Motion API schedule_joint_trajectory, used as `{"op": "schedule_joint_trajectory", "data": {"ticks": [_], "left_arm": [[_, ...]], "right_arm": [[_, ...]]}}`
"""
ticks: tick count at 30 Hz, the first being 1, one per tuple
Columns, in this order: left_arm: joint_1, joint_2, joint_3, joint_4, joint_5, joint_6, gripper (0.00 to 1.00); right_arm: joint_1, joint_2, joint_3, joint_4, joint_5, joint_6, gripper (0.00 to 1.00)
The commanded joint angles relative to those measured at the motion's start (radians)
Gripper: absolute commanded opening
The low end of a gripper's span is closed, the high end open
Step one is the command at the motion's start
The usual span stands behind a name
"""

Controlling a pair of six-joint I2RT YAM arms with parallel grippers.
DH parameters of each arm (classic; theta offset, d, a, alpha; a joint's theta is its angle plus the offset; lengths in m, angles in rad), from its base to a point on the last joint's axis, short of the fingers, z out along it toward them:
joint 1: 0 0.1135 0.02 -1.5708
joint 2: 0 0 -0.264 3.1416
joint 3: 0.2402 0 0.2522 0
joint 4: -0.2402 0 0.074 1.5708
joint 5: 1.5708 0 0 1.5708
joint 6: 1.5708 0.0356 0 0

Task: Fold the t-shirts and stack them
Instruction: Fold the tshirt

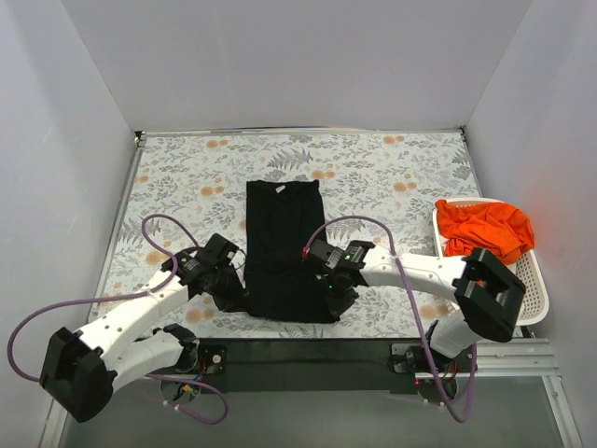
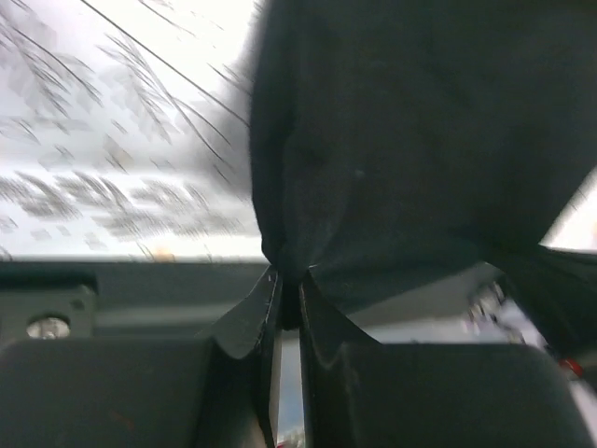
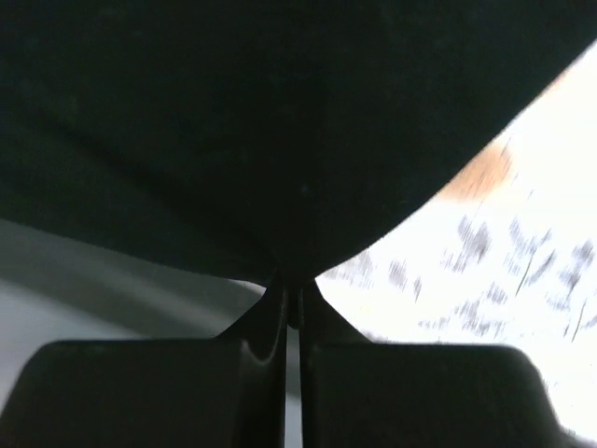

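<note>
Lying lengthwise on the table [image 1: 392, 177], black t-shirt [image 1: 283, 238]; left gripper [image 2: 289, 301] clamped on its near-left hem corner, right gripper [image 3: 293, 306] clamped on near-right corner, cloth bunched between both pairs of closed jaws.

No readable text, label or number shows anywhere.

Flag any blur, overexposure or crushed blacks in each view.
Top external: evenly lit and sharp, though the black t-shirt shows little fold detail. Left wrist: the table is streaked with blur and washed out; the left gripper pinching the cloth is sharper. Right wrist: the shirt is near-featureless black above the right gripper; the table at right is blown out.
</note>
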Motion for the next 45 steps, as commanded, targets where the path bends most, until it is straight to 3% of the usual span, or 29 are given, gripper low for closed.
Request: {"op": "schedule_joint_trajectory", "data": {"ticks": [1, 7, 10, 16, 23, 30, 38, 45], "left_arm": [[-0.004, -0.106, 0.086, -0.183, 0.099, 0.080, 0.00], [-0.004, -0.180, 0.273, -0.263, 0.159, 0.059, 0.00], [-0.004, -0.137, 0.408, -0.266, 0.047, 0.031, 0.00], [-0.004, -0.017, 0.563, -0.218, -0.188, 0.013, 0.00], [0.021, 0.081, 0.605, -0.105, -0.283, 0.029, 0.00], [0.099, 0.126, 0.596, -0.017, -0.276, 0.072, 0.00], [0.212, 0.188, 0.551, 0.125, -0.207, 0.105, 0.00], [0.243, 0.250, 0.554, 0.191, -0.177, 0.124, 0.00]], "right_arm": [[0.021, -0.143, 0.001, -0.296, -0.114, -0.048, 0.01], [0.012, -0.218, 0.240, -0.523, -0.057, -0.056, 0.01], [-0.022, -0.197, 0.409, -0.606, 0.042, -0.069, 0.01], [-0.151, -0.131, 0.572, -0.603, 0.106, -0.160, 0.01], [-0.263, -0.022, 0.760, -0.597, 0.149, -0.273, 0.01], [-0.350, 0.079, 0.841, -0.560, 0.054, -0.344, 0.01], [-0.419, 0.130, 0.804, -0.456, -0.123, -0.375, 0.01], [-0.479, 0.148, 0.773, -0.401, -0.262, -0.373, 0.01]]}}
